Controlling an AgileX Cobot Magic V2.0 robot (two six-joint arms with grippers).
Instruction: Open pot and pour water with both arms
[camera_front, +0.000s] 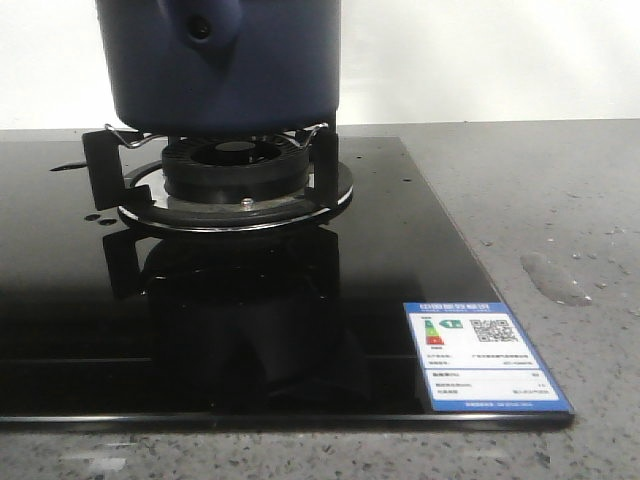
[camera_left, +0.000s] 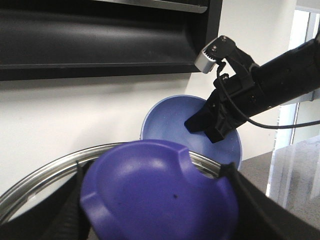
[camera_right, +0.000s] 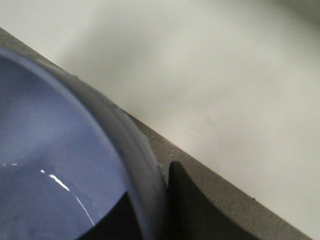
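Pot (camera_front: 222, 62) on burner (camera_front: 235, 170); right gripper (camera_left: 212, 131) holds bowl (camera_left: 172, 125), prob. tilted.

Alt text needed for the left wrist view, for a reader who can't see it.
A purple-blue lid fills the foreground between the left gripper's dark fingers, above a shiny metal rim. Beyond, the right gripper holds a tilted periwinkle bowl against a white wall.

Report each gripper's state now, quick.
Left gripper: shut on the purple lid knob, fingers either side of it.
Right gripper: shut on the rim of the light blue bowl, which is tilted.
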